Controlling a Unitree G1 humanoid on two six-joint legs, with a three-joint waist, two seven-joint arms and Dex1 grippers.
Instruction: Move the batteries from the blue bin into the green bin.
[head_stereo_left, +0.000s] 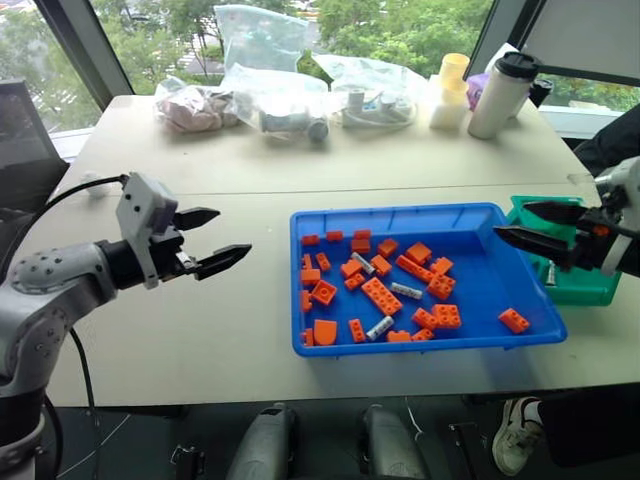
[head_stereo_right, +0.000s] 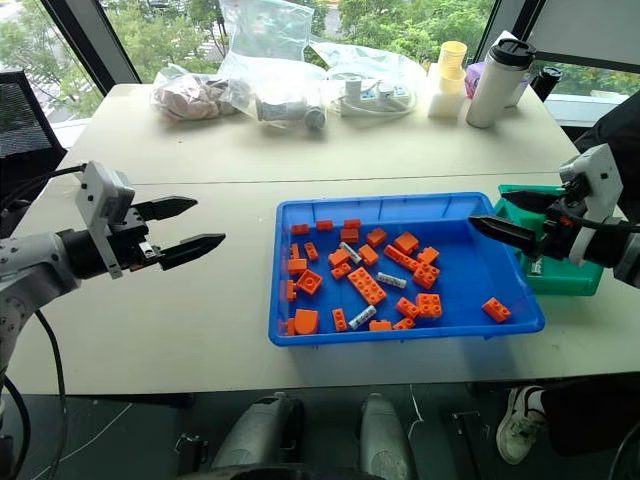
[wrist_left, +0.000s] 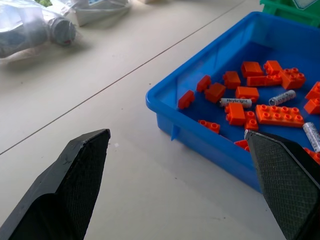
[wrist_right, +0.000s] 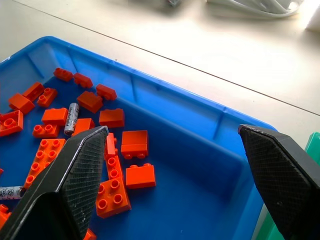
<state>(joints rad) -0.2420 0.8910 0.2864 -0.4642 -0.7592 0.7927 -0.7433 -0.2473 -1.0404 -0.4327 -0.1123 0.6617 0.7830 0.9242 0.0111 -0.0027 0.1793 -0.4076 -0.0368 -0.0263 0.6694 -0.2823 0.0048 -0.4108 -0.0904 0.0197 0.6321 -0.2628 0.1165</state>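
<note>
Both tools agape, empty (right tool beside green bin); left wrist view reads battery lettering.

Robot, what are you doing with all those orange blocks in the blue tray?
It is sorting batteries out of the orange toy bricks in the blue bin into the green bin. Three batteries lie among the bricks. Neither hand holds anything: the right hand hangs open over the blue bin's far-right corner, the left hand open above the table.

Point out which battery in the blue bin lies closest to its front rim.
The battery beside the small orange brick near the front rim of the blue bin; the other two batteries lie farther back, mid-tray.
</note>
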